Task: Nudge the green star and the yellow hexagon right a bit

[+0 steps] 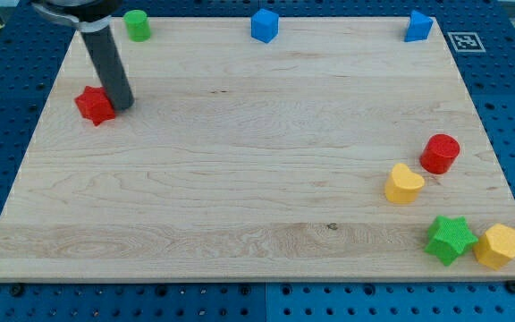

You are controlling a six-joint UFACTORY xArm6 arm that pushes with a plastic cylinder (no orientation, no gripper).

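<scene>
The green star (449, 239) lies near the board's bottom right corner. The yellow hexagon (499, 246) sits right beside it on the view's right, touching or almost touching it, close to the board's right edge. My tip (122, 105) is far off at the upper left, resting against the right side of a red star-like block (95, 105). The rod leans up toward the view's top left.
A yellow heart (404, 183) and a red cylinder (440, 153) stand above the green star. A green cylinder (137, 25), a blue cube (265, 25) and a blue block (418, 26) line the board's top edge. The wooden board (240, 179) rests on a blue pegboard.
</scene>
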